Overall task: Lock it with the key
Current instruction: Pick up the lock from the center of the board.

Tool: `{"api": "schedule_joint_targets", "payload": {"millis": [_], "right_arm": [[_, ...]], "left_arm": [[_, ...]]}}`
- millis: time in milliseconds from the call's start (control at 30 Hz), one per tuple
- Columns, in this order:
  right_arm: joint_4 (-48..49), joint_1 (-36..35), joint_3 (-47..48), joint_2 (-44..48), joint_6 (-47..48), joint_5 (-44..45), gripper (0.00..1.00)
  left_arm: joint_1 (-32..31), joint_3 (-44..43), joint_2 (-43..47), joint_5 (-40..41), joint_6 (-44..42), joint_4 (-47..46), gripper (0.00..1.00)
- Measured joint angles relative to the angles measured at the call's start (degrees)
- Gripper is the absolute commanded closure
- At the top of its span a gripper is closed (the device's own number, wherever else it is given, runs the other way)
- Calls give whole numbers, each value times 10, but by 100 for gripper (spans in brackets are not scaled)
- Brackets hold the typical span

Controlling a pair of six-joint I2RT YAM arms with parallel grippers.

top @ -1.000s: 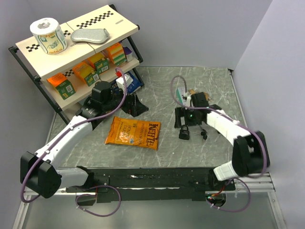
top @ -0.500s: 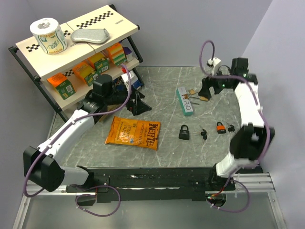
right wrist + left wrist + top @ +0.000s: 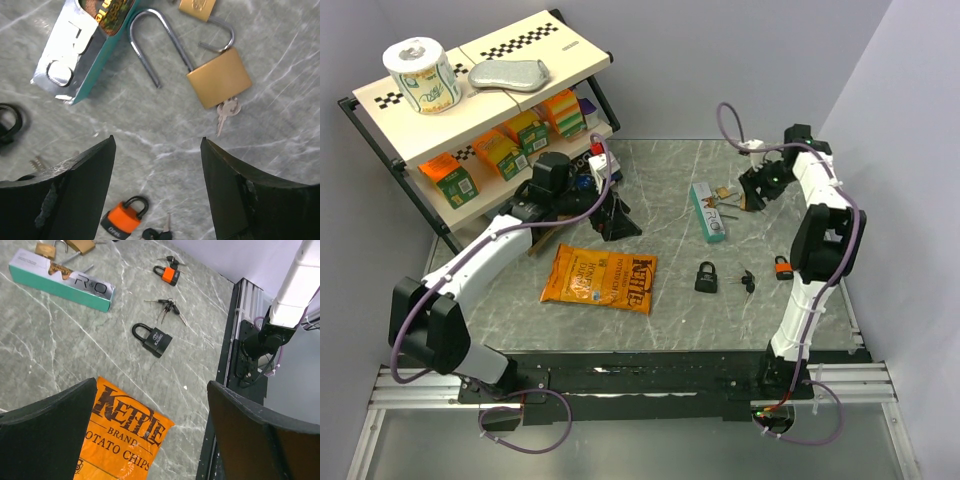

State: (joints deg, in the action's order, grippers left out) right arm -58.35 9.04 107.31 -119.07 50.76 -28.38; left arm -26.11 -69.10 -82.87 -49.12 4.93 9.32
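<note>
- The right gripper [image 3: 156,145] is spread wide and holds nothing. It hangs over the gray tabletop [image 3: 280,150].
- In the right wrist view, the brass lock [image 3: 218,77] lies flat at 1 o'clock from that gripper. Its hoop is open.
- A key [image 3: 225,111] sticks out of the bottom of the brass lock.
- A small lock [image 3: 197,6], also brass, lies right beside it at 12 o'clock.
- A teal box [image 3: 80,45] lies at 9 o'clock from the brass lock. The tip of the open hoop is near the box.
- An orange lock [image 3: 122,220] lies at 6 o'clock from the right gripper, with little keys [image 3: 155,232] just beside it.
- The left gripper [image 3: 150,390] is spread wide too, and it is empty. It hangs over the edge of a chips bag [image 3: 120,440].
- In the left wrist view, a black lock [image 3: 155,340] lies at 12 o'clock from that gripper. A key bunch [image 3: 167,307] lies just past it.
- From the top, a shelf [image 3: 575,50] stands at 10 o'clock on the tabletop, with a paper roll [image 3: 420,75] on it.
</note>
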Motion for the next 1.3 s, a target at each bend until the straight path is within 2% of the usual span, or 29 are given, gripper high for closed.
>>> {"api": "schedule_joint_targets", "payload": {"millis": [67, 200, 433, 733, 967, 1300], "right_arm": [[19, -16, 0, -4, 2, 21, 16], [39, -33, 17, -36, 12, 43, 14], [65, -27, 48, -124, 12, 76, 8], [90, -27, 116, -163, -1, 81, 3], [93, -27, 127, -173, 22, 73, 10], [54, -27, 154, -200, 56, 41, 24]], "left_arm": [[2, -1, -8, -6, 0, 2, 4], [3, -11, -22, -14, -1, 10, 4], [6, -16, -26, -23, -4, 13, 4], [10, -23, -38, -27, -4, 15, 4], [15, -24, -43, -32, -1, 17, 4], [22, -26, -44, -36, 5, 17, 4]]}}
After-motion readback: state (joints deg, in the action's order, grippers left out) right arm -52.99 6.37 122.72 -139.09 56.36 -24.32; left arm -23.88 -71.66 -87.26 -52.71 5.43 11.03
